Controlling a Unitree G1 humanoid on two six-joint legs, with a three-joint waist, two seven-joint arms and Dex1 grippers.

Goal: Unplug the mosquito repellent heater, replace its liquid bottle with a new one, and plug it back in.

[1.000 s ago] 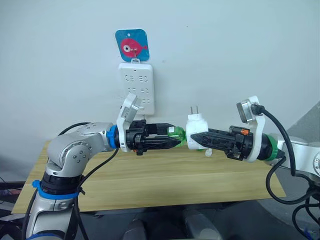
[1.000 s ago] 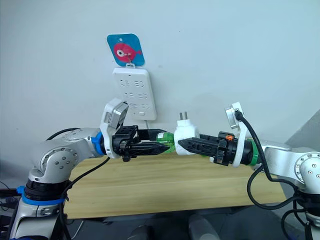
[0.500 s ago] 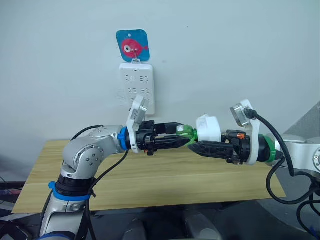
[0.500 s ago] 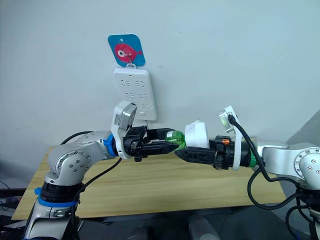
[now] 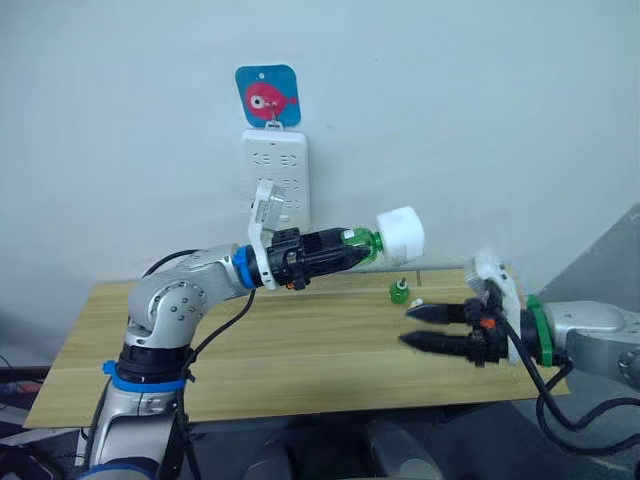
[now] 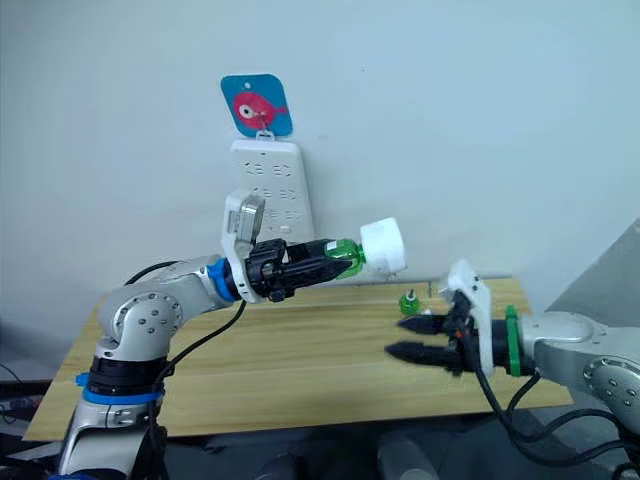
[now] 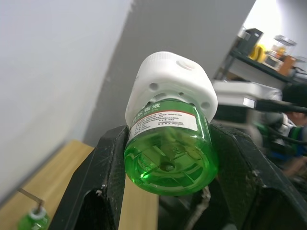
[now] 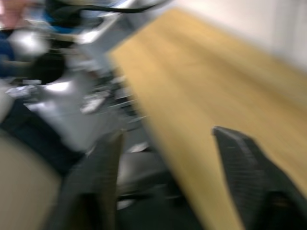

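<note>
Left gripper (image 5: 345, 258): jaws clamped on translucent green bottle (image 7: 168, 153) carrying rounded white plastic heater (image 5: 401, 235), raised above wooden desk (image 5: 280, 350). Right gripper (image 5: 418, 327): jaws apart, empty. Small green bottle (image 5: 399, 292) on desk.

The wooden table (image 5: 250, 350) offers a broad bare surface across its left and middle; the single obstacle standing on it is a small green bottle (image 5: 399, 292) near the rear edge, just behind the right gripper (image 5: 411, 327), whose fingers are spread apart above the right part of the tabletop. The air above mid-table is crossed by the left gripper (image 5: 352, 252), clamped on a green bottle (image 5: 365, 246) that carries the mosquito repellent heater (image 5: 401, 236) at its far end; this assembly hangs in front of the lower corner of the wall-mounted power strip (image 5: 275, 178), whose upper sockets remain unobstructed.
</note>
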